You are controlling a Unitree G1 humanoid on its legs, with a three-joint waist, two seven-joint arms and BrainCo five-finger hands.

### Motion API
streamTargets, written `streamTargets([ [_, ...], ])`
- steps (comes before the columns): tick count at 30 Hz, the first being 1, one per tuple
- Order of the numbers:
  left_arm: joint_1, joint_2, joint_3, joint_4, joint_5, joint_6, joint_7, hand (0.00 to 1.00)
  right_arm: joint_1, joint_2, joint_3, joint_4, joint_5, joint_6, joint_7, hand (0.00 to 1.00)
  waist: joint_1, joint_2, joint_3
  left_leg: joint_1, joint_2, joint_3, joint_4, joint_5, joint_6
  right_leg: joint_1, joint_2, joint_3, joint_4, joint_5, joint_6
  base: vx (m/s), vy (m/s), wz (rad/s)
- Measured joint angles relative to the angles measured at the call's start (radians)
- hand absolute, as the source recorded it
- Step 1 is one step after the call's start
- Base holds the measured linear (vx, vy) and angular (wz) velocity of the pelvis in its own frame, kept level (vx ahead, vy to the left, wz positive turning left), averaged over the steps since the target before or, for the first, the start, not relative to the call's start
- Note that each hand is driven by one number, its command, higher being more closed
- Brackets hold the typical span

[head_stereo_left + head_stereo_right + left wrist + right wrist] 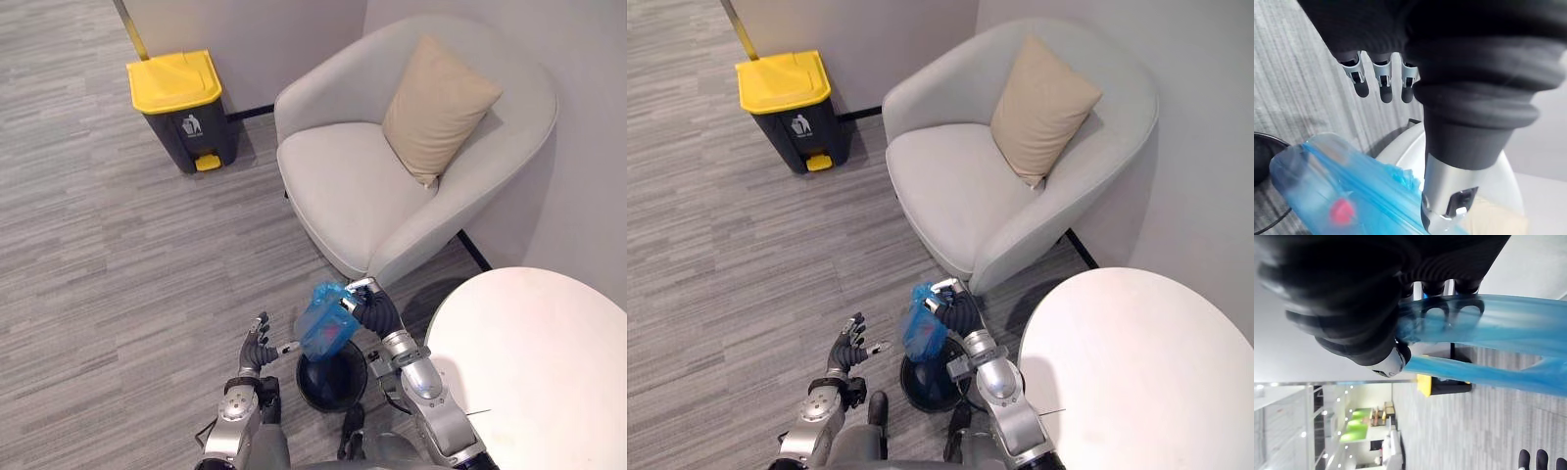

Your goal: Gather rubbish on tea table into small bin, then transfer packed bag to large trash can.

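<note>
A blue plastic bag (325, 327) with something pink inside hangs above the small black bin (331, 380) on the floor. My right hand (363, 304) is shut on the bag's top; in the right wrist view its fingers (1449, 289) curl round the blue film (1508, 328). My left hand (259, 345) is open just left of the bag, fingers straight, thumb (287, 348) reaching toward it. In the left wrist view the fingers (1382, 81) point past the bag (1347, 191). The large grey can with a yellow lid (181, 106) stands far ahead by the wall.
A light grey armchair (382, 166) with a beige cushion (436, 106) stands ahead on the right. The round white tea table (534, 362) is at my right. Grey plank floor (118, 264) lies between me and the yellow-lidded can.
</note>
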Motion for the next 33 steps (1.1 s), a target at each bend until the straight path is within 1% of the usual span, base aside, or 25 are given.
streamTargets([
  [3, 0.041, 0.013, -0.011, -0.077, 0.019, -0.005, -0.011, 0.0, -0.01, -0.012, 0.002, -0.019, 0.008, -0.006, 0.002, 1.0, 0.0, 0.012, -0.013, 0.023, -0.003, -0.008, -0.013, 0.002, 0.003, 0.041, 0.005, 0.003, -0.046, 0.018, 0.002, 0.03, 0.024, 0.06],
  [4, 0.054, 0.019, -0.013, -0.101, 0.031, -0.02, -0.012, 0.0, -0.015, -0.016, 0.003, -0.019, 0.021, -0.012, 0.002, 1.0, 0.0, 0.018, -0.028, 0.024, -0.003, -0.012, -0.021, 0.002, 0.003, 0.046, 0.008, 0.002, -0.062, 0.024, 0.004, 0.0, 0.016, 0.06],
  [9, 0.092, 0.034, -0.015, -0.152, 0.092, -0.032, -0.009, 0.0, -0.056, -0.03, 0.015, -0.019, 0.068, -0.016, 0.015, 1.0, 0.002, 0.03, -0.049, 0.044, 0.0, -0.022, -0.043, 0.005, 0.005, 0.069, 0.023, 0.004, -0.09, 0.041, 0.0, -0.03, -0.002, 0.01],
  [10, 0.098, 0.033, -0.017, -0.163, 0.109, -0.035, -0.008, 0.0, -0.071, -0.039, 0.021, -0.019, 0.081, -0.017, 0.02, 1.0, 0.002, 0.034, -0.051, 0.061, -0.001, -0.023, -0.07, 0.021, 0.008, 0.08, 0.023, 0.003, -0.101, 0.046, 0.002, -0.05, 0.0, 0.01],
  [13, 0.099, 0.033, -0.017, -0.207, 0.156, -0.046, -0.006, 0.0, -0.111, -0.049, 0.032, -0.019, 0.142, -0.018, 0.02, 1.0, 0.003, 0.037, -0.054, 0.085, -0.001, -0.025, -0.102, 0.032, 0.008, 0.09, 0.025, 0.003, -0.104, 0.048, 0.004, -0.04, 0.012, 0.01],
  [17, 0.098, 0.034, -0.018, -0.278, 0.234, -0.06, -0.001, 0.0, -0.165, -0.049, 0.05, -0.018, 0.179, -0.019, 0.015, 1.0, 0.003, 0.041, -0.062, 0.09, -0.004, -0.025, -0.105, 0.032, 0.009, 0.1, 0.026, 0.004, -0.118, 0.057, 0.01, -0.01, 0.003, 0.0],
  [20, 0.093, 0.034, -0.041, -0.314, 0.292, -0.064, 0.016, 0.0, -0.196, -0.049, 0.052, -0.015, 0.182, -0.019, -0.01, 1.0, 0.003, 0.042, -0.07, 0.096, -0.006, -0.026, -0.12, 0.042, 0.013, 0.101, 0.025, 0.002, -0.12, 0.057, 0.01, 0.01, 0.003, 0.01],
  [22, 0.091, 0.033, -0.054, -0.331, 0.311, -0.065, 0.018, 0.0, -0.216, -0.049, 0.053, -0.013, 0.182, -0.019, -0.025, 1.0, 0.003, 0.044, -0.074, 0.098, -0.007, -0.027, -0.123, 0.043, 0.012, 0.101, 0.025, 0.002, -0.121, 0.057, 0.01, 0.04, 0.01, 0.02],
  [26, 0.071, 0.028, -0.089, -0.356, 0.376, -0.064, 0.043, 0.0, -0.237, -0.048, 0.069, -0.013, 0.182, -0.019, -0.032, 1.0, 0.003, 0.044, -0.075, 0.098, -0.008, -0.031, -0.124, 0.043, 0.012, 0.105, 0.025, 0.0, -0.126, 0.057, 0.01, 0.01, 0.005, 0.01],
  [32, 0.013, 0.013, -0.153, -0.368, 0.461, -0.06, 0.1, 0.0, -0.244, -0.046, 0.098, -0.01, 0.184, -0.019, -0.032, 1.0, 0.002, 0.047, -0.083, 0.111, -0.009, -0.038, -0.124, 0.044, 0.012, 0.123, 0.025, -0.001, -0.129, 0.057, 0.01, 0.0, 0.004, 0.01],
  [33, 0.009, 0.011, -0.158, -0.368, 0.462, -0.06, 0.103, 0.0, -0.245, -0.046, 0.105, -0.01, 0.185, -0.019, -0.032, 1.0, 0.002, 0.048, -0.087, 0.111, -0.009, -0.038, -0.124, 0.044, 0.013, 0.122, 0.025, -0.001, -0.129, 0.057, 0.01, 0.0, 0.0, 0.0],
])
